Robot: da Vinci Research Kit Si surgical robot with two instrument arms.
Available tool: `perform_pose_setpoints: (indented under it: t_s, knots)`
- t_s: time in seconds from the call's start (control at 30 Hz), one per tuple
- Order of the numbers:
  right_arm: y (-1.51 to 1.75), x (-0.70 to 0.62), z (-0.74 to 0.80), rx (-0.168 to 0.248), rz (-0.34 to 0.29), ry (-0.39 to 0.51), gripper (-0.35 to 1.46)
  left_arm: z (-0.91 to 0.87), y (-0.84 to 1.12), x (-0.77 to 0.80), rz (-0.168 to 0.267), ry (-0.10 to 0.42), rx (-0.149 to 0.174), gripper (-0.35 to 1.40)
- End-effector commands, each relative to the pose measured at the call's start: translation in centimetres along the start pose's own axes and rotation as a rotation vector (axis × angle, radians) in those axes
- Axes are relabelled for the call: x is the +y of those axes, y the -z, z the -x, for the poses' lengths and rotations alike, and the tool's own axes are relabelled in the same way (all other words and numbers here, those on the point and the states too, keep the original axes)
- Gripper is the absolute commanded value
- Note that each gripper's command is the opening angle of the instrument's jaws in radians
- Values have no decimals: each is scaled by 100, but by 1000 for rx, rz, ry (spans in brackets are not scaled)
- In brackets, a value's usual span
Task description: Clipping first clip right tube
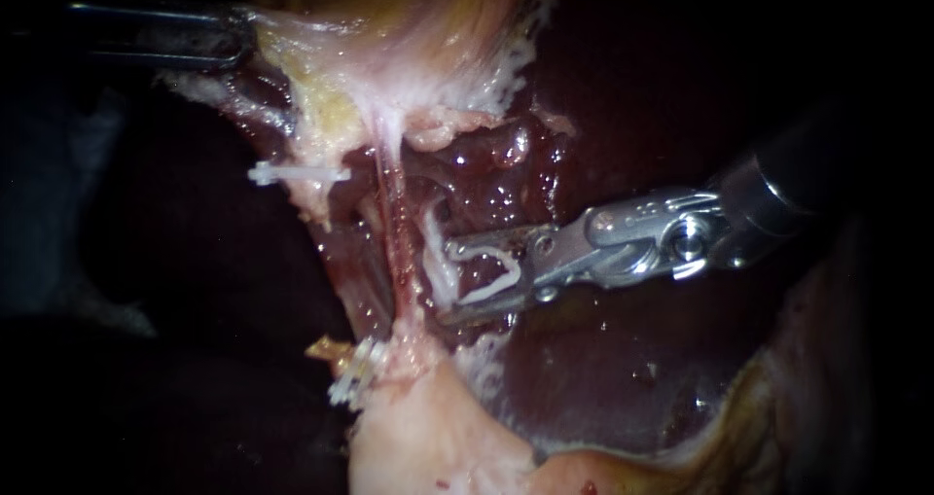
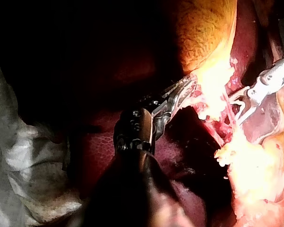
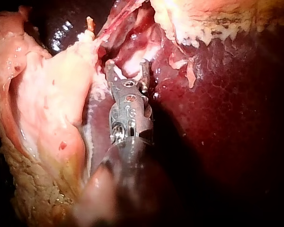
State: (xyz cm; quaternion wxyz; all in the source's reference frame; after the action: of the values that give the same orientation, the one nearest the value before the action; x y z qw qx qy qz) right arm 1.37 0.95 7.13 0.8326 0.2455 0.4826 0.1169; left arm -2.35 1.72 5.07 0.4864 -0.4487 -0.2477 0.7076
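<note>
Since the right tube (image 1: 391, 213) runs crosswise just ahead of my right instrument (image 1: 448, 279), whose spread jaws cradle an open clip (image 1: 508, 273), that one's nearest. My left instrument (image 1: 232, 40) pinches the gallbladder (image 1: 418, 18) well off.

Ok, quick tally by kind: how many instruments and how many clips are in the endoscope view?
Instruments: 2, left instrument shut on tissue, right instrument.
Loaded clip held in the right jaws: 1.
Clips on tissue: 2, upper clip and lower clip; the lower may be more than one, cannot tell.
Total: 5.
</note>
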Motion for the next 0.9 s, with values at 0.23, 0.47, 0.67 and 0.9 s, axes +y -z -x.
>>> perform_pose_setpoints:
  t_s: [0.23, 0.47, 0.67, 0.9]
  knots:
    - [17, -10, -6, 11, -19, -2, 50, 0, 0, 0, 0, 0, 0, -35]
    - [26, -22, -14, 35, -103, -14, 50, 0, 0, 0, 0, 0, 0, -35]
    - [24, -36, -19, 51, -138, -32, 50, 0, 0, 0, 0, 0, 0, -35]
    - [19, -39, -23, 64, -155, -110, 50, 0, 0, 0, 0, 0, 0, -35]
